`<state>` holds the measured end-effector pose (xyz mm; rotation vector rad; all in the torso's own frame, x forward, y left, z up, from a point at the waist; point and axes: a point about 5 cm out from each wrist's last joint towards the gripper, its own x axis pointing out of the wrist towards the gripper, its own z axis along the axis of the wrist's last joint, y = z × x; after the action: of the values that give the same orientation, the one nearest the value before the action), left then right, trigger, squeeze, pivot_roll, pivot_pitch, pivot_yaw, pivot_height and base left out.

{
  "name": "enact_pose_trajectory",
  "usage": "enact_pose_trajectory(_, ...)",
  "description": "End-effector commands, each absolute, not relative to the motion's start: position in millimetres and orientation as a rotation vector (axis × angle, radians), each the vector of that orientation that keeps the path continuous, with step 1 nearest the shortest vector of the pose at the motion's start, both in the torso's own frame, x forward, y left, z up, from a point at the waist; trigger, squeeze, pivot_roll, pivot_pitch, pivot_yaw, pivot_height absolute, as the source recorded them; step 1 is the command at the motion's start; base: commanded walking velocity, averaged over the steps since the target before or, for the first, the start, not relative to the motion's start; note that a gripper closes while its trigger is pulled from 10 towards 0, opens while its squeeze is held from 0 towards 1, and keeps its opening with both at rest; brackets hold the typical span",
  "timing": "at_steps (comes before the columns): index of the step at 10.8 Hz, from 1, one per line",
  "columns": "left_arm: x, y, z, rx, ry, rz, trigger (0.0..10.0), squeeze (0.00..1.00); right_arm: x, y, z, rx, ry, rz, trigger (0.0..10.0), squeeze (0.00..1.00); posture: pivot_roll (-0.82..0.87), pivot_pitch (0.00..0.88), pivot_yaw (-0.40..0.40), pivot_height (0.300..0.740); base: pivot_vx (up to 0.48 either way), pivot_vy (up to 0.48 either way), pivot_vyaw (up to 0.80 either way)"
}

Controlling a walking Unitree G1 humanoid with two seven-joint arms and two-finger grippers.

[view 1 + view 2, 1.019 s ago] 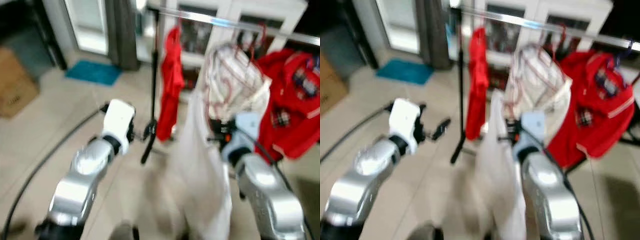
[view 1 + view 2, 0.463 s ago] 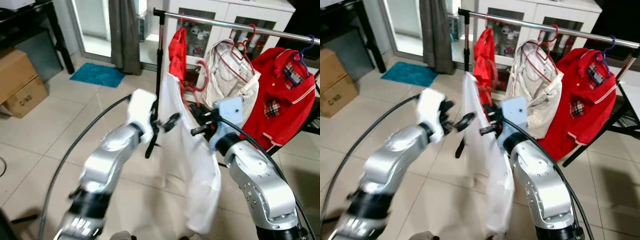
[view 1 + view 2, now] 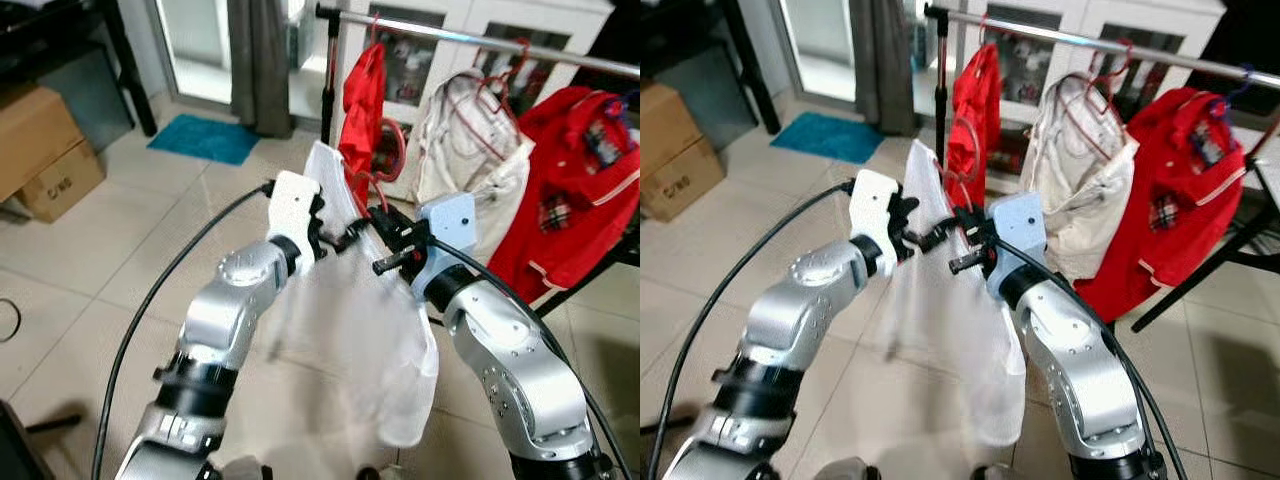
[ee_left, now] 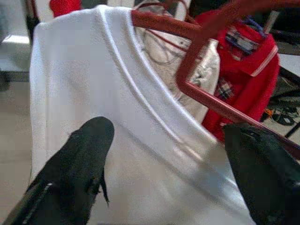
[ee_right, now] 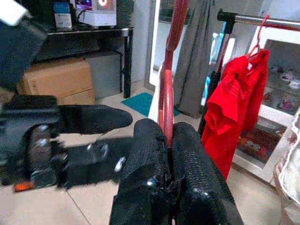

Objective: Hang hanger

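Observation:
A white shirt (image 3: 350,310) hangs on a red hanger (image 4: 197,47) in front of me. My right gripper (image 3: 385,240) is shut on the hanger's upright red neck (image 5: 165,98), holding it up below the clothes rail (image 3: 480,35). My left gripper (image 3: 345,235) is open at the shirt's shoulder, close beside the right one. In the left wrist view its fingers (image 4: 89,154) stand wide apart on either side of the shirt's collar and the hanger's arm. The hanger's hook is in sight above the right gripper.
The rail carries a red shirt (image 3: 362,110), a cream jacket (image 3: 470,150) and a red polo (image 3: 580,190) on hangers. Its black upright (image 3: 328,70) stands at the left end. Cardboard boxes (image 3: 40,150), a blue mat (image 3: 205,140) and a grey curtain (image 3: 258,60) lie to the left.
My left gripper has come in from the left to the shirt's shoulder beside the right gripper. The right gripper still holds the hanger; the shirt has swung. The camera shifted.

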<state>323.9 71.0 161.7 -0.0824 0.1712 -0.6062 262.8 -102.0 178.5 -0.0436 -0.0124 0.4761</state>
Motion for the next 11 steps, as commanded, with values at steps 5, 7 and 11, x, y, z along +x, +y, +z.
enact_pose_trajectory(5,330,71,155,-0.126,0.188,-0.605,0.0,0.0,261,-102,198,-0.021,-0.119,0.493,0.0,0.0,0.01,0.0,-0.034,0.74,0.0,0.0,0.0)
enact_pose_trajectory(7,331,70,149,-0.137,0.209,-0.638,0.0,0.0,260,-102,200,-0.015,-0.126,0.504,0.0,0.0,0.0,0.0,-0.035,0.74,0.0,0.0,0.0)
enact_pose_trajectory(11,334,76,151,-0.113,0.194,-0.621,0.0,0.0,260,-102,201,-0.011,-0.129,0.501,0.0,0.0,0.0,0.0,-0.033,0.74,0.0,0.0,0.0)
